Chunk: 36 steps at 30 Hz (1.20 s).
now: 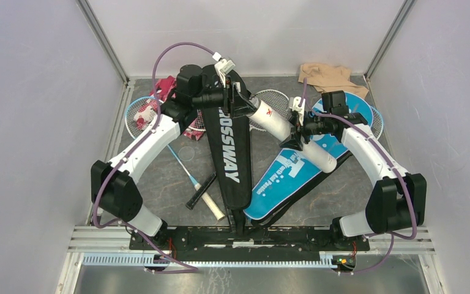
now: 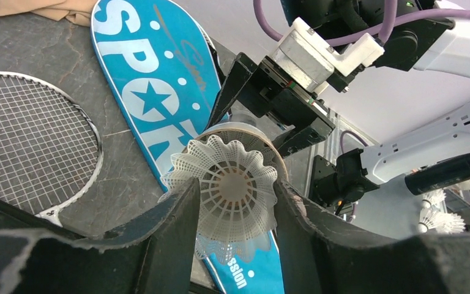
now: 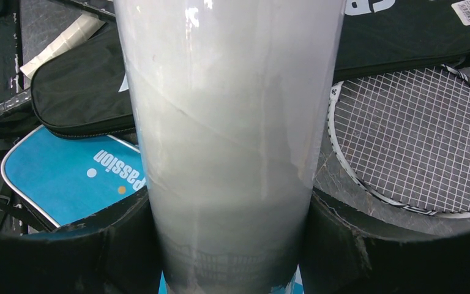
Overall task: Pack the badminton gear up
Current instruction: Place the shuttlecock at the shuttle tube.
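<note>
Grey slate-look table (image 1: 159,184) inside a white-walled cell. We note the right gripper (image 3: 229,245) clenched around the white tube (image 3: 226,122), which is tilted above the blue SPORT cover (image 1: 284,177) with its mouth toward the left arm. The left gripper (image 2: 235,202) has a white shuttlecock (image 2: 232,177) between its fingers, seated nose-first at the tube mouth. Whether the fingers press it or have let go, we cannot tell. Judged progress: early. One racket (image 1: 136,119) lies bare at the left, a second racket head (image 1: 275,98) shows behind the tube, and the black CROSSWAY cover (image 1: 229,147) lies flat mid-table. Left to do, as we read it: load the shuttlecocks, close the tube, sheath both rackets.
</note>
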Motion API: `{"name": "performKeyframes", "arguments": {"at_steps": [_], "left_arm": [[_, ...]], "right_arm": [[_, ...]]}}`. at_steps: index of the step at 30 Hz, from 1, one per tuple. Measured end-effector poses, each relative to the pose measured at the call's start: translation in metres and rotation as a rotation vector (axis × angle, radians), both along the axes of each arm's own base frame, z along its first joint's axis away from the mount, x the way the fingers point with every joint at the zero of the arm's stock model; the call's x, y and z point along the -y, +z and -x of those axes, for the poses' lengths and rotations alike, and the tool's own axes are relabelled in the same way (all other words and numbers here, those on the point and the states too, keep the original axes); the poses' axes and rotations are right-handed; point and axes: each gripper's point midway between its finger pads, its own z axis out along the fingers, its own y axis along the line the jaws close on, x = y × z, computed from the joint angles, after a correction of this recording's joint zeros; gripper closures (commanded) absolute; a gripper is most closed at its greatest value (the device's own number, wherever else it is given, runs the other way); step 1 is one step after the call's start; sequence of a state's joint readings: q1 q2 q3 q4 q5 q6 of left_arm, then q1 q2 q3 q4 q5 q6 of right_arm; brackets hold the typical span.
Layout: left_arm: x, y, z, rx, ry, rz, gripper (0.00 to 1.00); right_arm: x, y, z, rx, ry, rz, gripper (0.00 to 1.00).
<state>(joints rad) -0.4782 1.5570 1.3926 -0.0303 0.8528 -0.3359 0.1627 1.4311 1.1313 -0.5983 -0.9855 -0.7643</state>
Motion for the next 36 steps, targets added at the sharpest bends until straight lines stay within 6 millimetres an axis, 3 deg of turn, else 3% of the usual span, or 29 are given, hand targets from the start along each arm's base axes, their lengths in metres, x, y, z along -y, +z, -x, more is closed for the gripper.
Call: {"name": "performKeyframes", "arguments": {"at_steps": [11,19,24,31,36], "left_arm": [[-0.013,0.027,0.013,0.094,-0.041,-0.029,0.35],[-0.011,0.028,0.026,0.101,-0.105,-0.023,0.33],[-0.003,0.014,0.037,0.102,-0.151,-0.061,0.34],[0.016,-0.023,0.047,0.086,-0.224,-0.137,0.37],[0.019,-0.034,0.05,0.101,-0.251,-0.168,0.31]], "right_arm": [[0.002,-0.004,-0.003,0.013,-0.002,0.02,0.91],[0.003,-0.006,-0.002,0.01,0.0,0.023,0.91],[0.003,-0.006,-0.002,0.007,0.001,0.024,0.91],[0.005,-0.011,0.004,-0.016,0.004,0.041,0.91],[0.007,-0.015,0.007,-0.033,0.002,0.057,0.91]]}}
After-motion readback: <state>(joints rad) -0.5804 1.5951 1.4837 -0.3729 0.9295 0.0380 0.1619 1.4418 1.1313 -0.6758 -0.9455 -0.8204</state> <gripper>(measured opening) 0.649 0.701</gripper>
